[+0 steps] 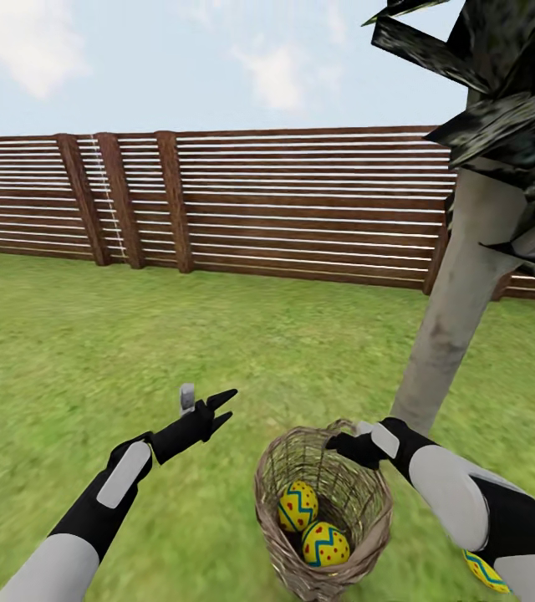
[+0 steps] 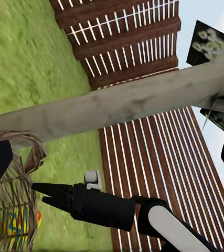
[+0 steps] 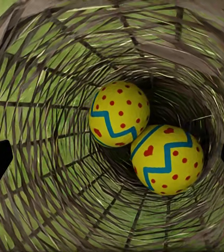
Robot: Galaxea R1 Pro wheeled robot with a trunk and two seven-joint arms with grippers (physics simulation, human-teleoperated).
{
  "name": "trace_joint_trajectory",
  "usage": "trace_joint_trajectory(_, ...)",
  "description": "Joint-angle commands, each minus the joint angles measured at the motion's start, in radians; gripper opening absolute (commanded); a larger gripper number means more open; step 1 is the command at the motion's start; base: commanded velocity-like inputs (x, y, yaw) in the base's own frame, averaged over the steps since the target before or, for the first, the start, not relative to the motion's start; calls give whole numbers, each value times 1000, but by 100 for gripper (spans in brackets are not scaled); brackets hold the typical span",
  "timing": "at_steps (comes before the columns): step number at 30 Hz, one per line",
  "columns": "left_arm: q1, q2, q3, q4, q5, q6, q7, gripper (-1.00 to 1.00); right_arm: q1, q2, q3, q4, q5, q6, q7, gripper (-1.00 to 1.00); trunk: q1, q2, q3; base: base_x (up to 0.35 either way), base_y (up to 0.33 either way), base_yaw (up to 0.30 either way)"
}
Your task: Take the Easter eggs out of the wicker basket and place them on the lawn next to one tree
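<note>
The wicker basket (image 1: 324, 512) stands on the lawn (image 1: 134, 351) close to the foot of the tree (image 1: 460, 301), whose pale trunk rises just behind it and to the right. Two Easter eggs lie inside the basket, touching each other: one egg (image 1: 298, 506) is higher and to the left, the second egg (image 1: 326, 543) is lower and nearer to the robot. In the right wrist view they rest at the bottom of the woven wall, the first egg (image 3: 119, 114) beside the second egg (image 3: 167, 159). A third egg (image 1: 486, 573) lies on the grass at the lower right, partly hidden behind the right arm (only a small yellow and blue part of it shows).

The right gripper (image 1: 353, 447) is at the far rim of the basket, over its opening; its jaws stand apart, with a dark tip at each edge of the right wrist view and nothing between them. The left gripper (image 1: 221, 405) hangs above the grass to the left of the basket, well apart from it, and its jaws are spread with nothing held. Behind the lawn runs the brown slatted fence (image 1: 301, 201).
</note>
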Motion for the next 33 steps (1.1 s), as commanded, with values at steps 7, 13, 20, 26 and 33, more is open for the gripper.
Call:
trace_joint_trajectory(7,0,1,-1,1,6,4,0,100,0,1,4,-1,-8,4,0,100,0,0,6,130,239,-194)
trace_joint_trajectory(13,0,1,0,0,5,1,1,100,1,1,4,1,-7,3,-3,100,0,0,7,151,168,-17)
trace_joint_trajectory(20,0,2,-1,-1,4,-1,-4,100,15,4,4,1,-8,-47,-95,100,0,0,7,15,14,-1)
trace_joint_trajectory(26,0,2,-2,-1,4,0,-3,100,16,3,4,1,-10,-50,-106,100,19,-35,-9,0,0,0)
trace_joint_trajectory(33,0,2,-2,-1,2,0,2,100,17,3,4,1,-10,-47,-101,100,46,-84,-31,0,0,0)
